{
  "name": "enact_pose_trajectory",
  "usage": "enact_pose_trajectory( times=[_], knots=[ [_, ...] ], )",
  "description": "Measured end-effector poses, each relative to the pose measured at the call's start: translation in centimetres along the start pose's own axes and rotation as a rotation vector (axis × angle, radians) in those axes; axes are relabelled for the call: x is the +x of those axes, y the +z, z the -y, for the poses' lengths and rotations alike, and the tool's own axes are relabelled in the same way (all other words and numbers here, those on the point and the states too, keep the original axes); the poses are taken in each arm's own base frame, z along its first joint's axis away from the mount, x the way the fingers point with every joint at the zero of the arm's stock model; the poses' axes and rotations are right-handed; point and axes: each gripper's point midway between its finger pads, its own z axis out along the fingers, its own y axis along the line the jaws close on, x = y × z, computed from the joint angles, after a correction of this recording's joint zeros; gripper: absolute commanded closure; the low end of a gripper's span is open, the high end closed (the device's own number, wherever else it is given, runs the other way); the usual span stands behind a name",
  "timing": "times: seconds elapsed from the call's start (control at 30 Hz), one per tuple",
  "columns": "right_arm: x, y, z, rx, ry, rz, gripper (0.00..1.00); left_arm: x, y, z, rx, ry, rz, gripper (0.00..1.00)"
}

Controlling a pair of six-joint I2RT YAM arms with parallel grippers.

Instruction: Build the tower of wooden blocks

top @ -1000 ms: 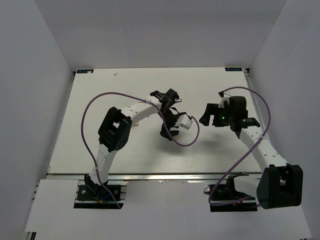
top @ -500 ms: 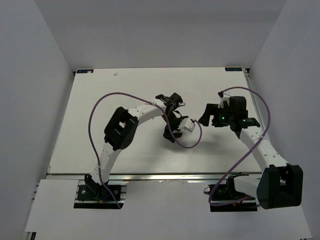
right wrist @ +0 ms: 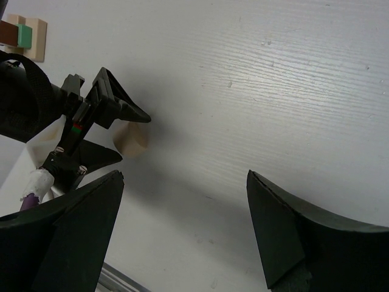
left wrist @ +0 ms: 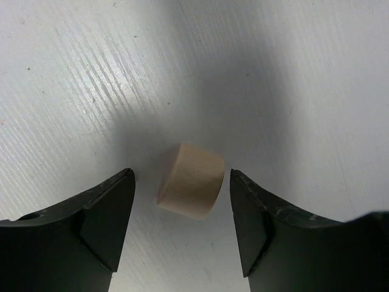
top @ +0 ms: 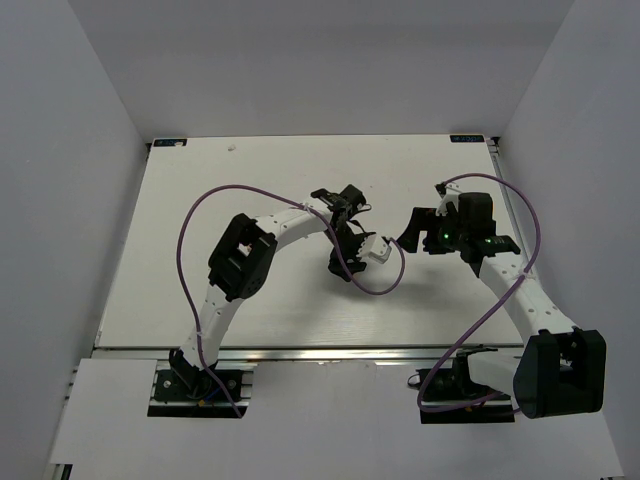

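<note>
A light tan wooden block [left wrist: 190, 180] lies on its side on the white table. My left gripper [left wrist: 182, 177] is open, one jaw on each side of the block, with gaps on both sides. In the right wrist view the same block [right wrist: 131, 140] shows just beside the left gripper [right wrist: 100, 131]. A small group of blocks [right wrist: 22, 34], tan, dark brown and mint green, sits at the top left corner of that view. My right gripper [right wrist: 184, 176] is open and empty over bare table. In the top view the left gripper [top: 344, 258] and the right gripper [top: 413, 226] are near mid-table.
The left arm's purple cable [top: 372, 285] loops across the table below its gripper. The table's metal front rail [top: 330, 350] runs along the near edge. Grey walls enclose the table on three sides.
The left arm has shifted a little to the right, its gripper with it. The right arm has barely moved.
</note>
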Motion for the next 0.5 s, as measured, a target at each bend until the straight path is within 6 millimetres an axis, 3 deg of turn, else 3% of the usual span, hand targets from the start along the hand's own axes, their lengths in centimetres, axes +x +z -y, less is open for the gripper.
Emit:
enact_pose_trajectory(
  times=[0.1,0.2,0.37,0.5],
  knots=[
    [0.02,0.01,0.01,0.000,0.000,-0.001,0.13,0.05,0.03,0.05,0.002,0.001,-0.001,0.27],
    [0.02,0.01,0.00,0.000,0.000,-0.001,0.13,0.09,0.05,0.08,0.004,0.008,-0.001,0.34],
    [0.14,0.12,-0.04,-0.006,0.002,-0.007,0.13,0.15,0.17,0.23,0.008,0.013,-0.002,0.58],
    [0.31,0.26,-0.04,-0.011,0.006,-0.016,0.13,0.06,0.24,0.33,0.009,0.019,-0.002,0.66]
  ],
)
